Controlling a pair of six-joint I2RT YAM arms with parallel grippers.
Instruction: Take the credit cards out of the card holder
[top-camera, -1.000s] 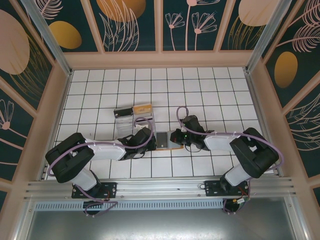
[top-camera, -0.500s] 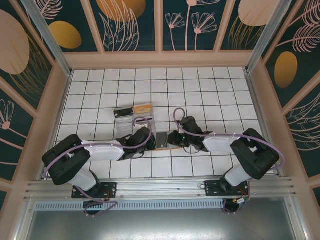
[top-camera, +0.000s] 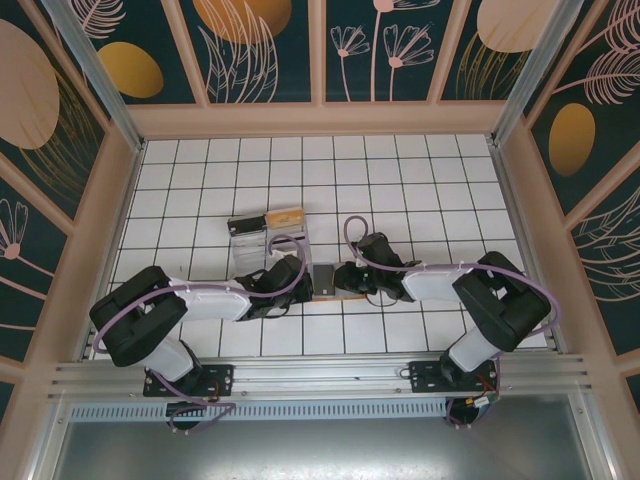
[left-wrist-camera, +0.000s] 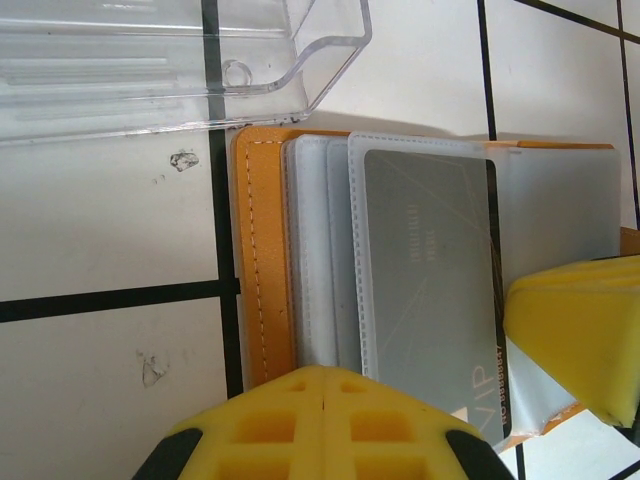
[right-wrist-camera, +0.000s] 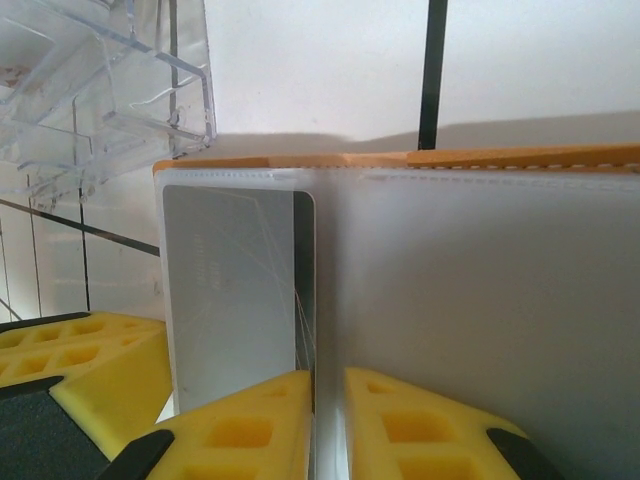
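Your credit card (left-wrist-camera: 430, 290) sits in the top clear sleeve of the opened card holder (left-wrist-camera: 262, 260), grey face up. Its long axis runs straight away from the fingertips of the left pincer (left-wrist-camera: 325, 385), and the end printed VIP lies nearest them, just to their right. The other sleeves fan out to the left of the card, with the orange-brown cover showing at the far left. The holder lies flat on the white tiled table (left-wrist-camera: 100, 200) between your two pincers.

The left pincer is clenched, its yellow pads flush together over the holder's near edge. From the right wrist, the card lies ahead and left of the right pincer (right-wrist-camera: 330, 390), its long axis likewise pointing away. That pincer's pads stand almost together with a sleeve edge in the slit; you can't tell whether they actually pinch it. A clear tray (left-wrist-camera: 180, 60) lies just beyond the holder, ahead and left of both pincers.
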